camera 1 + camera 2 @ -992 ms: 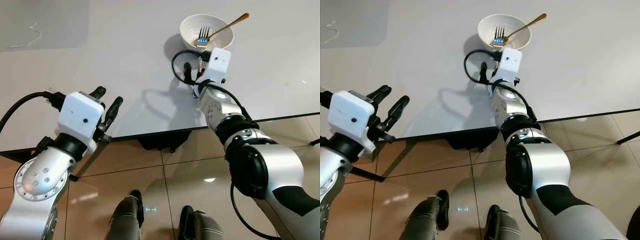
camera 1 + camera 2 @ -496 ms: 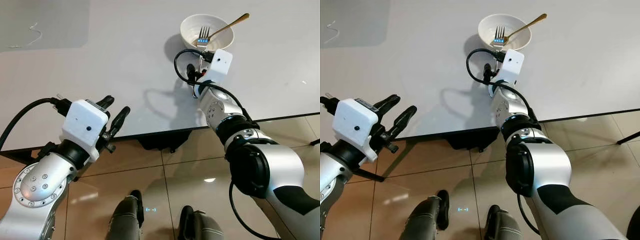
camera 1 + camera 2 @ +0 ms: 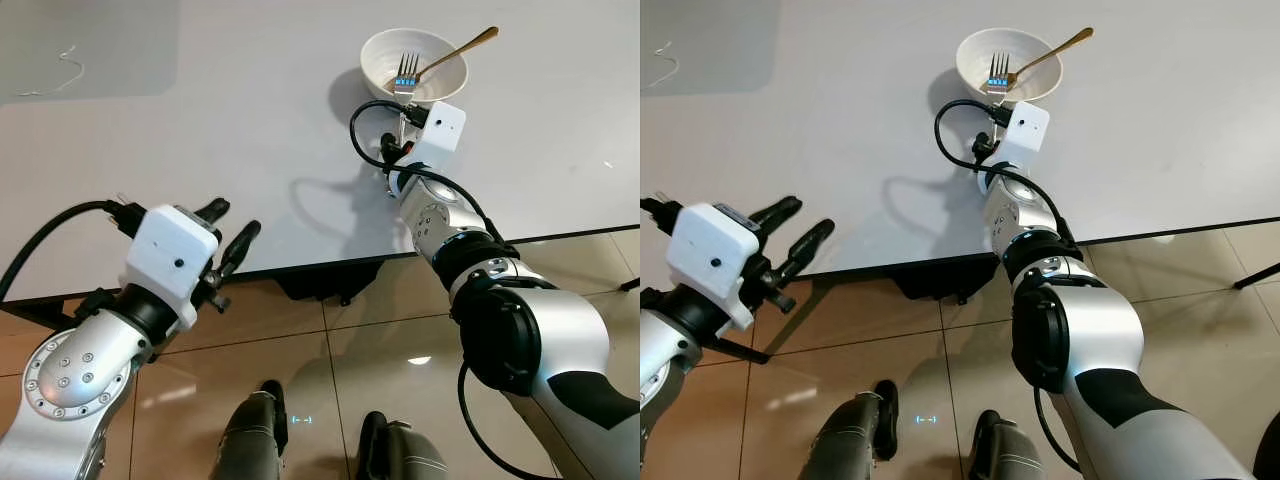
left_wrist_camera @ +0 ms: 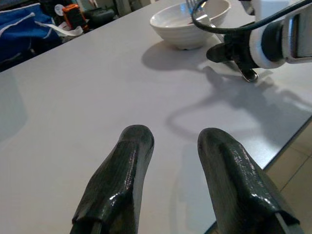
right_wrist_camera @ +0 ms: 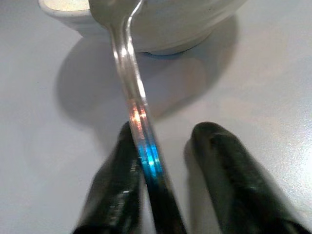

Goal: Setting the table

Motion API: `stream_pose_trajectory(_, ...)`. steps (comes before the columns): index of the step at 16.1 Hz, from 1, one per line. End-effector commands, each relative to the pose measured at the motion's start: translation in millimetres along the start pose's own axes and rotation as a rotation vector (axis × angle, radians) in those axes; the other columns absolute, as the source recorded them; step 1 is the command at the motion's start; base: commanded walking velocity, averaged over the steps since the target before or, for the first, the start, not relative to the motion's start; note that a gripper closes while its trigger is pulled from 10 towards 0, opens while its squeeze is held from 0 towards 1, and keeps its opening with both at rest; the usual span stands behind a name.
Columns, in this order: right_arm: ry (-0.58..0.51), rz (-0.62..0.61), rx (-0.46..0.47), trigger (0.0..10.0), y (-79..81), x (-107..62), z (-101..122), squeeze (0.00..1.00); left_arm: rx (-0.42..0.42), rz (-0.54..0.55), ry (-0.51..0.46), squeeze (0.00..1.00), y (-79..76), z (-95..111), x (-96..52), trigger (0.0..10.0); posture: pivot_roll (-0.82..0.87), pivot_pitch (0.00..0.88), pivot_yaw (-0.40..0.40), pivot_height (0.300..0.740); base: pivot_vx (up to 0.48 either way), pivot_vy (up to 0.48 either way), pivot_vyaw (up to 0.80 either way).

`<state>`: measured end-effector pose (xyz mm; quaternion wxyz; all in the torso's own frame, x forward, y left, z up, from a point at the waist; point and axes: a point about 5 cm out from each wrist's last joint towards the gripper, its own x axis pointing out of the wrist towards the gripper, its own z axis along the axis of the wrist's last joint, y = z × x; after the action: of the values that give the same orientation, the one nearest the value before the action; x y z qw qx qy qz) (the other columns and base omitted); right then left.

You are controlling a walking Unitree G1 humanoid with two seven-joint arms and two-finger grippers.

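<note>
One silver metal fork (image 3: 404, 78) leans in the white ceramic bowl (image 3: 384, 47) on the white table (image 3: 250, 120), right gripper (image 5: 163, 180) half-open around its handle, left gripper (image 4: 170, 170) empty, parted — a clumsy pinch could tip it.

The right end effector (image 5: 163, 195) is hidden behind its white wrist block in the head views. The fork (image 5: 131, 97) handle's lower end is cut off, blurred. The bowl (image 5: 161, 29) is cropped.
</note>
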<state>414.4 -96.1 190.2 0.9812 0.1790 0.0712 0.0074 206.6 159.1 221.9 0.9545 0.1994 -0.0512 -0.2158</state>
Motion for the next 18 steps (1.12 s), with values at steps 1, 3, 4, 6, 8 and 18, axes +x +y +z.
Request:
stream_pose_trajectory(1,0.019,-0.001,-0.003,0.0,-0.9,0.0,-1.8,0.00,0.006,-0.035,-0.009,0.00,-5.5,3.2,-2.7,10.0,0.41,0.278,-0.041,0.740,0.000,0.000,0.00)
stream_pose_trajectory(3,0.016,0.003,-0.003,0.0,0.4,0.2,-1.0,0.00,0.007,-0.030,-0.013,0.00,-4.7,3.9,-2.0,10.0,0.41,0.275,-0.047,0.740,0.000,0.000,0.00)
stream_pose_trajectory(4,0.015,0.005,-0.002,0.0,1.0,0.2,-0.4,0.00,0.008,-0.029,-0.015,0.00,-4.2,4.1,-1.9,10.0,0.41,0.275,-0.049,0.740,0.000,0.000,0.00)
stream_pose_trajectory(6,0.013,0.008,-0.001,0.0,1.8,0.3,0.0,0.00,0.009,-0.026,-0.015,0.00,-3.7,4.1,-2.3,10.0,0.42,0.274,-0.051,0.740,0.000,0.000,0.00)
stream_pose_trajectory(8,0.013,0.013,-0.001,0.0,2.9,0.2,-0.2,0.00,0.013,-0.021,-0.010,0.00,-3.4,3.5,-3.7,10.0,0.42,0.272,-0.054,0.740,0.000,0.000,0.00)
stream_pose_trajectory(18,-0.065,0.060,0.007,0.0,4.9,-0.3,6.5,0.00,0.034,0.038,0.007,0.00,3.1,0.7,-8.5,10.0,0.44,0.264,-0.088,0.740,0.000,0.000,0.00)
